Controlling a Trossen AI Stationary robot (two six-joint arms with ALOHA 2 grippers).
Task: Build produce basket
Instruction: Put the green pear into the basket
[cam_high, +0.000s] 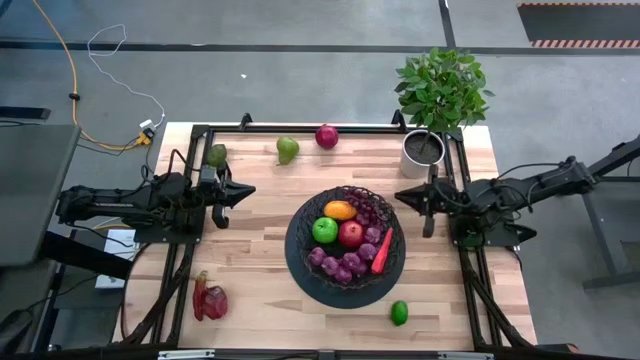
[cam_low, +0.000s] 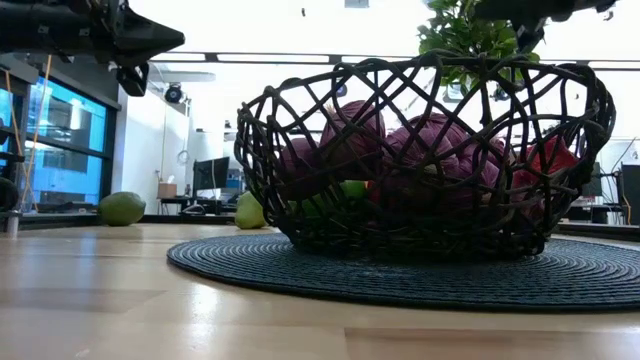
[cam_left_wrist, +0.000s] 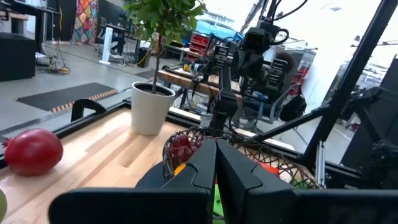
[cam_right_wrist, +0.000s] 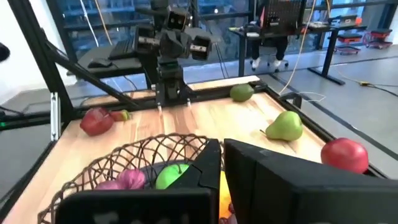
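The black wire basket (cam_high: 300, 262) stands on a round dark mat at the table's middle. In it lie an orange fruit (cam_high: 340, 210), a green apple (cam_high: 325, 230), a red apple (cam_high: 350, 233), purple grapes (cam_high: 372, 212) and a red pepper (cam_high: 382, 255). My left gripper (cam_high: 250, 189) hovers shut, left of the basket, pointing at it. My right gripper (cam_high: 398, 193) hovers shut at the basket's far right rim, empty. On the table lie an avocado (cam_high: 216, 155), a pear (cam_high: 287, 150), a red fruit (cam_high: 326, 136), a lime (cam_high: 399, 312) and a red pepper (cam_high: 209, 300).
A potted plant (cam_high: 423, 148) stands at the far right corner, just behind my right arm. A black frame (cam_high: 300, 127) runs along the table's far edge and its sides. Bare wood lies between the basket and the far edge.
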